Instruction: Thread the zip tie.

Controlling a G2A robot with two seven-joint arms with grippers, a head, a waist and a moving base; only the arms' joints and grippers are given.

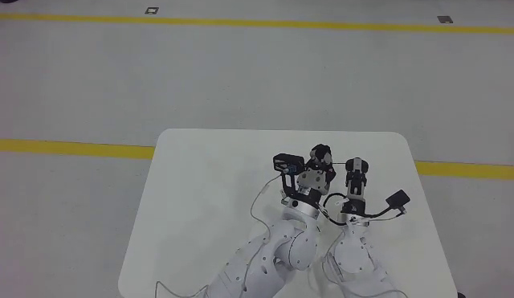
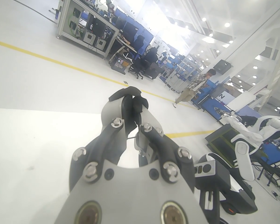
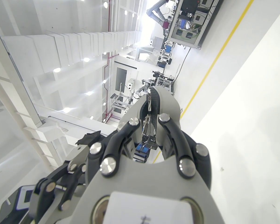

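Both arms come in from the near edge of the table [image 1: 201, 193] and bend forward over its right half, side by side. The left gripper [image 1: 321, 155] is over the table's middle-right and points toward the far edge, its fingertips [image 2: 128, 93] pressed together. The right gripper [image 1: 356, 169] is just beside it, nearer the table's right edge and rolled onto its side, its fingertips [image 3: 168, 101] also closed.

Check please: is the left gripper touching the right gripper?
Apart. The top view shows a strip of the white table between the left gripper and the right gripper, which sit side by side above it.
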